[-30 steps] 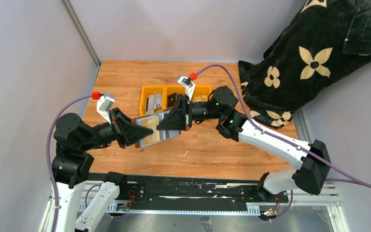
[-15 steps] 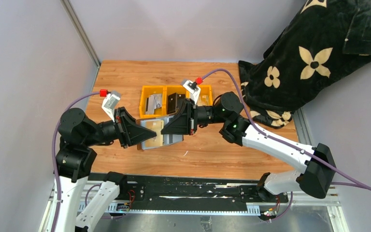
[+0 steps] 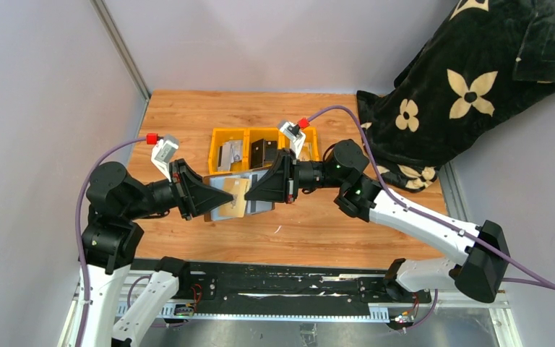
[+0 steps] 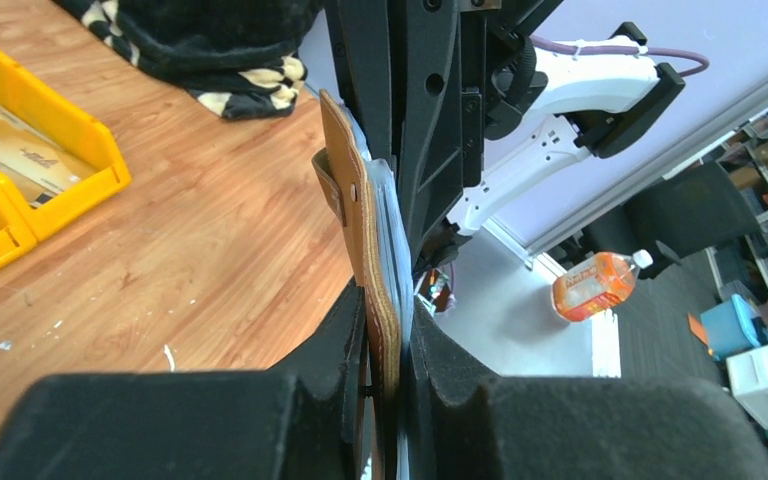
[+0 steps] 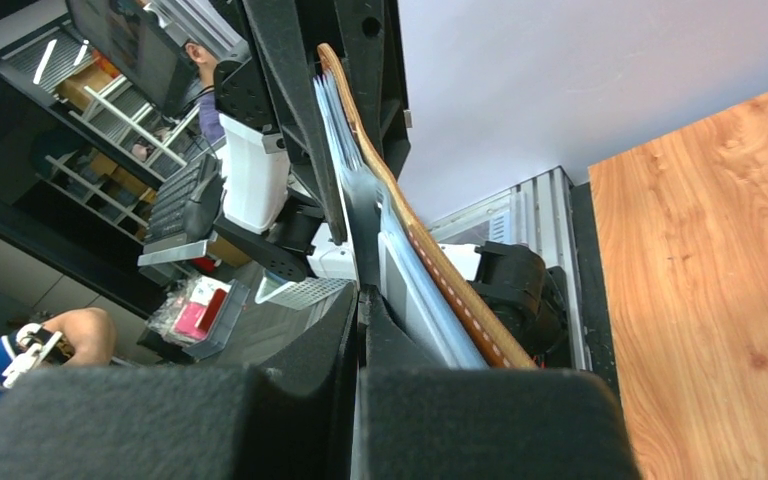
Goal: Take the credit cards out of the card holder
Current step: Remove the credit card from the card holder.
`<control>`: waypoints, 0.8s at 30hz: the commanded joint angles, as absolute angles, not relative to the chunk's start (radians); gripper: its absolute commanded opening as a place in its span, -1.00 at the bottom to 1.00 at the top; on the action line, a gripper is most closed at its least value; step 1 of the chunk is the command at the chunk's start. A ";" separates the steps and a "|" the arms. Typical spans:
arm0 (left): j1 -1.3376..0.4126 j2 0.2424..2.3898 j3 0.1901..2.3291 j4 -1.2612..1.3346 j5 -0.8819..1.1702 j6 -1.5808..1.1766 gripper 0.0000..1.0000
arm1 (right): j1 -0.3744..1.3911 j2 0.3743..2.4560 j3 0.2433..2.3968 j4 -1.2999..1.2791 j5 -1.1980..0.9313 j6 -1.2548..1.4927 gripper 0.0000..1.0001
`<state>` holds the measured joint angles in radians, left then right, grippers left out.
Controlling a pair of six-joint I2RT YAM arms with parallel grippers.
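Card holder [image 4: 360, 220], held roughly flat above the worktop [image 3: 296, 224] between the arms. Left gripper [image 4: 388, 340]: jaws clamped on its near-left edge. Right gripper [image 5: 360, 320]: jaws fully closed inside the fold, apparently pinching the edge of one of the cards [image 3: 236, 189]. The leather is soft and likely to flex. The cards are light, stiff and slick, best pinched at an exposed edge. Yellow bins [image 3: 231, 131], far side, contain flat grey and dark pieces.
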<state>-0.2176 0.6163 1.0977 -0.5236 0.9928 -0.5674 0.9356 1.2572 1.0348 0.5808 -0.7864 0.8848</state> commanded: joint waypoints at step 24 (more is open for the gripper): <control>-0.221 0.601 1.159 -0.550 0.893 -0.504 -1.00 | 0.939 1.273 1.041 0.757 -0.806 0.969 -1.00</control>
<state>-0.2176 0.6067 1.1252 -0.5556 0.8986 -0.5301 0.9489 1.3117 1.0355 0.7151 -0.7765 0.9573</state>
